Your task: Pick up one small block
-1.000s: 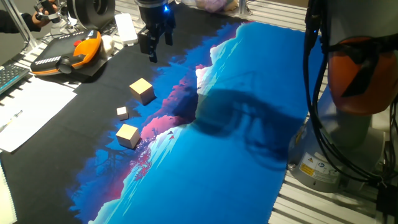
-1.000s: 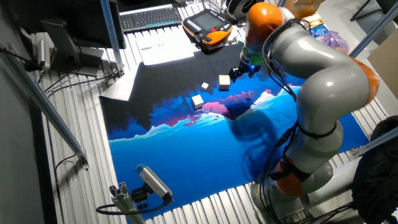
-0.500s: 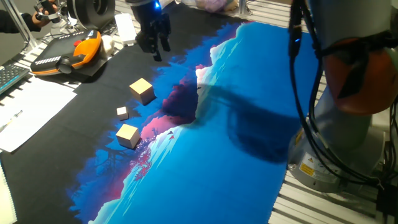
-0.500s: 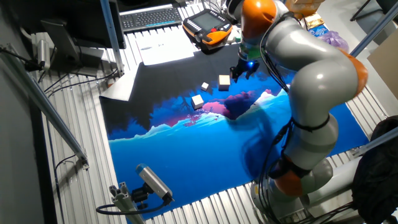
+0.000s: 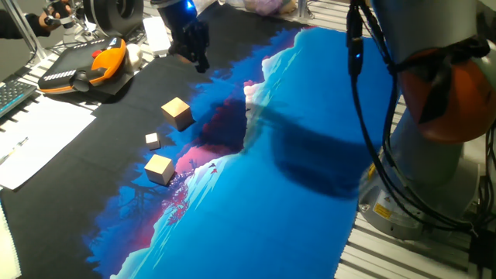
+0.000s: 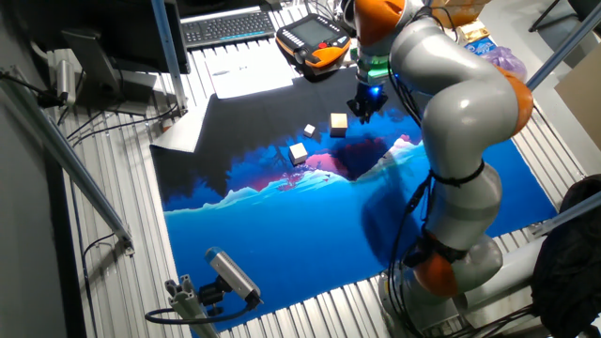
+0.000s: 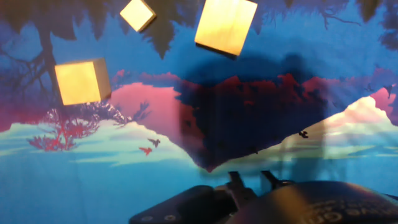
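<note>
Two plain light-tan wooden cubes sit on the blue-and-pink printed mat (image 5: 294, 194), w/ a much tinier pale cube (image 5: 153, 140) between them. Left to right from that tiny cube: near cube (image 5: 159, 168) just below it, far cube (image 5: 177, 112) up-right. Black two-finger gripper (image 5: 195, 56) hangs above the mat beyond the far cube, touching nothing; can't tell if fingers are spread or together.

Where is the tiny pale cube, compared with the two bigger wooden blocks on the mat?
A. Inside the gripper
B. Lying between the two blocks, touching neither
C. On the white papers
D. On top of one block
B: in one fixed view the tiny pale cube lies on the mat between the upper block and the lower block, apart from both.
</note>
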Controlling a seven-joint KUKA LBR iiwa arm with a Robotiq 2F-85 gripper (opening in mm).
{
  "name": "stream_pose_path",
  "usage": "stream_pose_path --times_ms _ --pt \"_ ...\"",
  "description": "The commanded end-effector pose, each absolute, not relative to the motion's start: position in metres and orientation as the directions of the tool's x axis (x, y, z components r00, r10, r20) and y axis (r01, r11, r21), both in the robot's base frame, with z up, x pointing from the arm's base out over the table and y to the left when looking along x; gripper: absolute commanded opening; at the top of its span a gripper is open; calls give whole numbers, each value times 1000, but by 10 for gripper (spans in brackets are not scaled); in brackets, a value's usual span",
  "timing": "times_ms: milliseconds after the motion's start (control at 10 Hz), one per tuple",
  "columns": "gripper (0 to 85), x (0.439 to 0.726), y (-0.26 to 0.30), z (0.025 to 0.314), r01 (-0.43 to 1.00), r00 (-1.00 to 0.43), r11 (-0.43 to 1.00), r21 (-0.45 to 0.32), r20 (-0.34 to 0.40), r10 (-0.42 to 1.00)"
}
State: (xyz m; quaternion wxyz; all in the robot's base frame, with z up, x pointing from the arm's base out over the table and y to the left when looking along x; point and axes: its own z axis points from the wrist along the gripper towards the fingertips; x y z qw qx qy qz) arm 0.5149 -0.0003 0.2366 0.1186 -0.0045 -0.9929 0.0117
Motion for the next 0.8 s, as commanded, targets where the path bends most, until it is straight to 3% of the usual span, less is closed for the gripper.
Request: stream_pose_path --times_ms 0,700 --pt "0 515 -1 237 21 -993 1000 -20 112 23" --pt "0 514 -2 236 -1 -992 1000 -17 123 2"
